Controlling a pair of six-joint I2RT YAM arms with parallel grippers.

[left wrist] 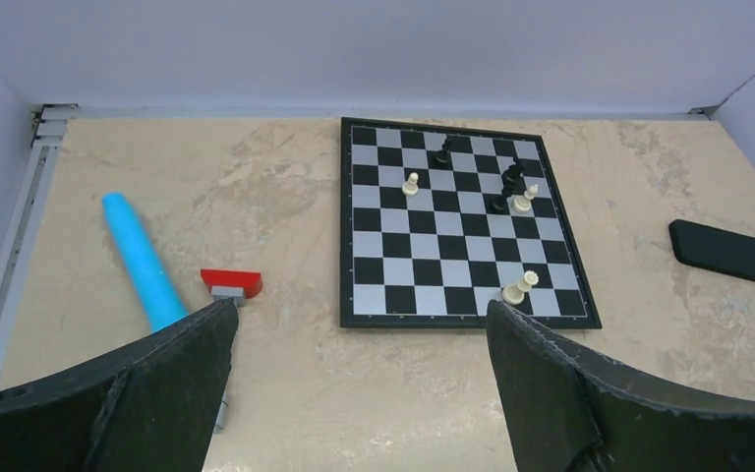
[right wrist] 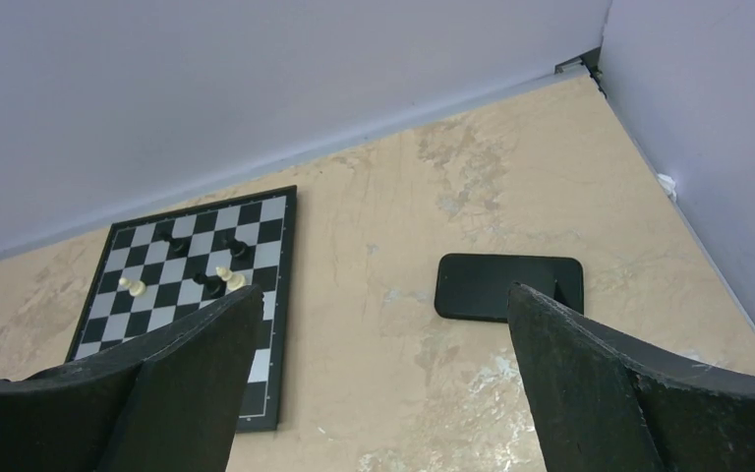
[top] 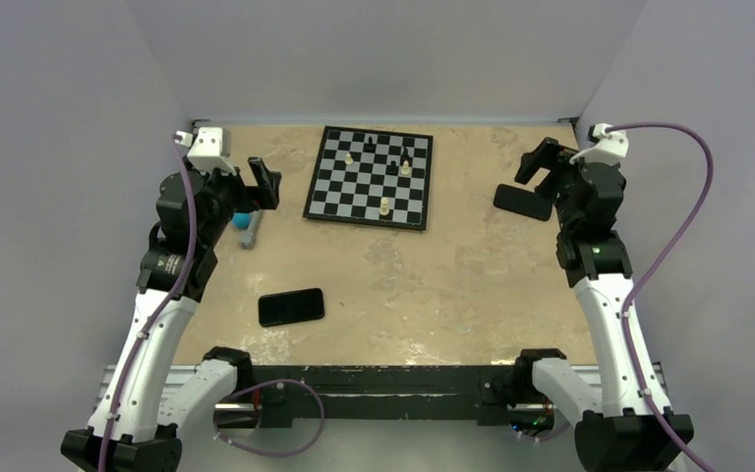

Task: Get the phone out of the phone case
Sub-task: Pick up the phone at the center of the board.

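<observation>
A glossy black phone-like slab [top: 291, 307] lies flat on the table near the front, left of centre. A matte black slab [top: 522, 202], like a phone case, lies at the right; it also shows in the right wrist view [right wrist: 496, 285] and the left wrist view [left wrist: 723, 251]. I cannot tell whether a phone sits inside it. My left gripper [top: 263, 182] [left wrist: 361, 307] is open and empty, raised at the left. My right gripper [top: 536, 162] [right wrist: 383, 290] is open and empty, raised high above and beside the matte slab.
A chessboard [top: 369, 177] [left wrist: 452, 236] with several black and white pieces lies at the back centre. A tool with a grey handle [left wrist: 143, 261] and a red head [left wrist: 233, 282] and a separate blue object lie at the left under my left gripper. Walls close in the back and sides.
</observation>
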